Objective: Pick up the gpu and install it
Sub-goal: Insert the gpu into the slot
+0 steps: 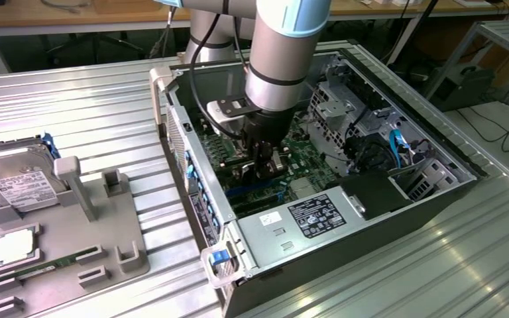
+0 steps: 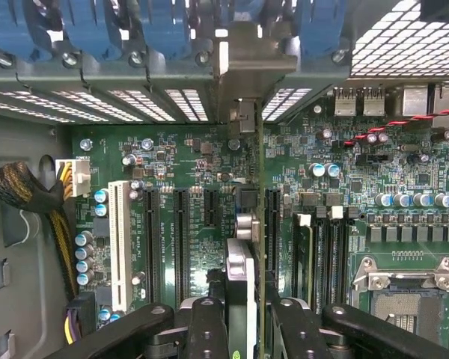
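Observation:
My gripper (image 1: 268,161) is down inside the open computer case (image 1: 193,165), over the green motherboard (image 1: 303,156). In the wrist view the gripper (image 2: 244,318) is shut on the gpu (image 2: 239,262). The gpu is seen edge-on as a thin dark card with a silvery edge, held between the two black fingers (image 2: 208,325). The card stands upright among the black expansion slots (image 2: 181,224). Its metal end bracket (image 2: 243,71) reaches the rear slot openings of the case. I cannot tell whether the card's lower edge sits in a slot.
Blue slot latches (image 2: 135,30) line the case's rear wall. A white slot (image 2: 120,224) and a braided cable bundle (image 2: 26,194) lie to one side, the CPU socket (image 2: 408,292) to the other. Outside the case, a grey fixture (image 1: 87,232) carries a hard drive (image 1: 20,185) and a green memory stick (image 1: 34,271).

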{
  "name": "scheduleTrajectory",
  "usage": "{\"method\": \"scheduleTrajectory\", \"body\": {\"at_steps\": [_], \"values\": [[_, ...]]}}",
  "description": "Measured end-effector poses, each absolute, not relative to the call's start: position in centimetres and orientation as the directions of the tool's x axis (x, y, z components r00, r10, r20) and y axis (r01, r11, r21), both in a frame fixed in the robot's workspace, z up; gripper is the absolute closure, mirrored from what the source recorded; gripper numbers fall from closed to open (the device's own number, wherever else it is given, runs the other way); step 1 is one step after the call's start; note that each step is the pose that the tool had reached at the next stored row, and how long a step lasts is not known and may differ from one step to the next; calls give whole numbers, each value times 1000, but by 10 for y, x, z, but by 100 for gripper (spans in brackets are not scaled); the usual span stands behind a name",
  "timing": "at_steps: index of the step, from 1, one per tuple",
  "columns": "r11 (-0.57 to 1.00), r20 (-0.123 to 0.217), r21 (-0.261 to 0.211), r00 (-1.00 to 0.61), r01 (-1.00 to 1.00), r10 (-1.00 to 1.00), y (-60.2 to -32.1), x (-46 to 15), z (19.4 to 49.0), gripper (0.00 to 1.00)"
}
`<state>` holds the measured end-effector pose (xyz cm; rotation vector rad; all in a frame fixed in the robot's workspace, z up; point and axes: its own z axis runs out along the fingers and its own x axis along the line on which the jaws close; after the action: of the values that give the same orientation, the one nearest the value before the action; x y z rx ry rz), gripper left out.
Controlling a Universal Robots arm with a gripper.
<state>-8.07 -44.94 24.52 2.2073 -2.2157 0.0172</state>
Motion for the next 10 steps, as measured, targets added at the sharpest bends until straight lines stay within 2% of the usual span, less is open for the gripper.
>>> {"method": "scheduleTrajectory", "body": {"at_steps": [10], "values": [[4, 18, 6, -4, -1000, -1000, -451, -81, 245, 72]]}}
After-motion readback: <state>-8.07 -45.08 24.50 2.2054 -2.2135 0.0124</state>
